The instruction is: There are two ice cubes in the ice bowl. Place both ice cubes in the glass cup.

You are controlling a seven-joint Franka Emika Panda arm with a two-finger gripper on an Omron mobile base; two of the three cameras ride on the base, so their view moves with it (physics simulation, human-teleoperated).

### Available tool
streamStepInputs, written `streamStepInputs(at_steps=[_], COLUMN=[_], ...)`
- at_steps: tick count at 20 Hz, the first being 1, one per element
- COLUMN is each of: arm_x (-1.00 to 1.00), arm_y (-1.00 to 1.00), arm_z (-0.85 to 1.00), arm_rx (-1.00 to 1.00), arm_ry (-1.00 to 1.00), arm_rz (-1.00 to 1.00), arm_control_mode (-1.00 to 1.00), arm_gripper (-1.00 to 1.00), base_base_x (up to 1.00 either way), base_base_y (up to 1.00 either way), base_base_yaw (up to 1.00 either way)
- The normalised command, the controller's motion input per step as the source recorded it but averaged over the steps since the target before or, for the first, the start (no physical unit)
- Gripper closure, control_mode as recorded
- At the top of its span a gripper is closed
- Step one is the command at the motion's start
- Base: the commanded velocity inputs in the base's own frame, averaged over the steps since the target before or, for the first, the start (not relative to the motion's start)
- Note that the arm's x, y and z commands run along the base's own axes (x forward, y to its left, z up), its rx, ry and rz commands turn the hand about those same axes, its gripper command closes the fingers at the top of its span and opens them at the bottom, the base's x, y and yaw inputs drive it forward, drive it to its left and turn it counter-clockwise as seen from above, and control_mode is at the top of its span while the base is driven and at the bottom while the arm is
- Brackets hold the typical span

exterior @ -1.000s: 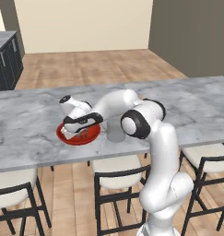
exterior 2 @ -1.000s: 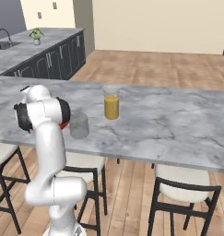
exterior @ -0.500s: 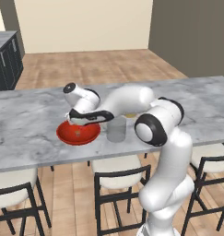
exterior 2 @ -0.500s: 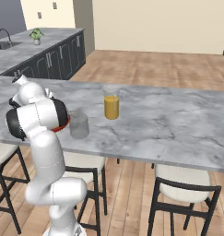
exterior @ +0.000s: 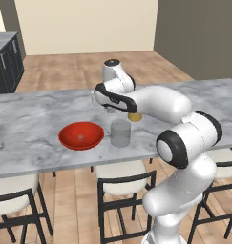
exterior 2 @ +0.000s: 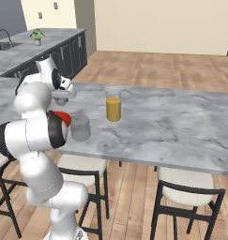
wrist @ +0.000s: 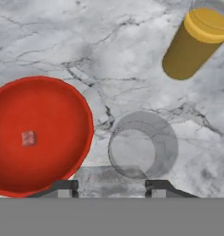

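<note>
The glass cup (wrist: 142, 145) stands upright, mouth up, just ahead of the downward-pointed gripper (wrist: 111, 186); one ice cube (wrist: 29, 138) lies in the ice bowl (wrist: 62, 99) leftward. Fingers are spread, possibly pinching something; it cannot be told.

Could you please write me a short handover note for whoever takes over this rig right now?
Tool: fingers spread, can't tell whether anything is between them; raised above the counter close to the glass cup.
Second ice cube: lying in the red ice bowl.
Glass cup: upright beside the bowl, not touching it, and it looks empty.
Done: one cube lifted out of the bowl.
Left: get it into the glass cup, then fetch the second cube and do the same.
</note>
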Motion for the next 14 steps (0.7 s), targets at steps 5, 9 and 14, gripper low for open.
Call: streamStepInputs(at_steps=[5,9,14], arm_x=[-0.19,-0.01,0.09], arm_y=[-0.86,-0.38,0.00], arm_z=[0.04,-0.25,-0.16], arm_rx=[0.13,0.00,0.02], arm_ry=[0.06,0.10,0.06], arm_rz=[-0.22,-0.11,0.00], arm_control_mode=[-1.00,-1.00,-1.00], arm_gripper=[1.00,1.00,1.00], base_base_x=[0.00,0.00,0.00], base_base_y=[0.00,0.00,0.00], base_base_yaw=[0.00,0.00,0.00])
